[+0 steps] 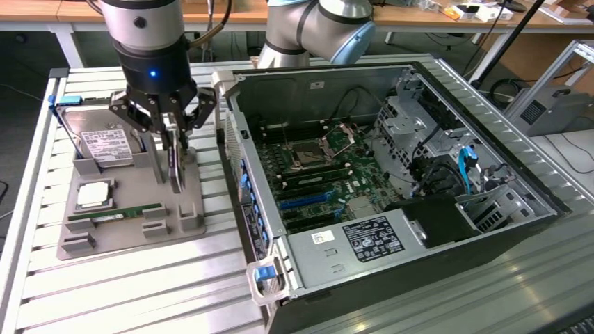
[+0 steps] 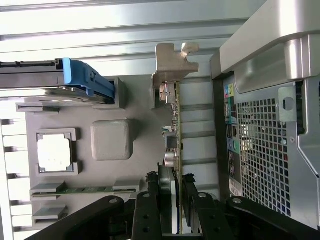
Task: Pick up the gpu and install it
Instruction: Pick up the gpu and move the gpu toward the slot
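**Gripping the gpu edge-on above its holder**

I am clamping my claw (image 1: 170, 136) on the gpu (image 1: 175, 167), which is hanging straight below it, its lower end close to the grey holder (image 1: 130, 216) on the counter (image 1: 139, 292). For this step I judge that I am needing a square, firm pinch and a straight vertical path, so nothing is tilting or scraping. The card is showing as a thin, dark strip edge-on, with a silvery metal bracket at the end farthest from my claw.
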Robot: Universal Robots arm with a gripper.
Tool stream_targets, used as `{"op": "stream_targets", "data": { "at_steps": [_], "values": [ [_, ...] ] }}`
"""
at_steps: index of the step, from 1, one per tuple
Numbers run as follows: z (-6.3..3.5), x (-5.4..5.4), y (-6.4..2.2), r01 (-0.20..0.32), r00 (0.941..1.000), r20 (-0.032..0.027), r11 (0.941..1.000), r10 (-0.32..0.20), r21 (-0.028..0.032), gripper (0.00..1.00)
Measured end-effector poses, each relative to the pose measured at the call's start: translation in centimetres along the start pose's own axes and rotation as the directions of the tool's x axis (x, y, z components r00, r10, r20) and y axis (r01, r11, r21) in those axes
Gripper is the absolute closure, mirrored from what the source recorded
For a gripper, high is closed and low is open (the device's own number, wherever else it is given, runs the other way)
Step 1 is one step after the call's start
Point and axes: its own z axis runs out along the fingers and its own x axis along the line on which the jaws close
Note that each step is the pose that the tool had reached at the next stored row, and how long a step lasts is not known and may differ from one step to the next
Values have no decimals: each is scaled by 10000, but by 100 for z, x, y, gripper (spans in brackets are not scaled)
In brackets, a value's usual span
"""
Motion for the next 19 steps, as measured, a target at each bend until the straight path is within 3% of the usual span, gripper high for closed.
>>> {"op": "stream_targets", "data": {
  "at_steps": [19],
  "values": [
    [-71, -2, 2, 0, 10000, -1, 10000, 0, 1, 70]
  ]
}}
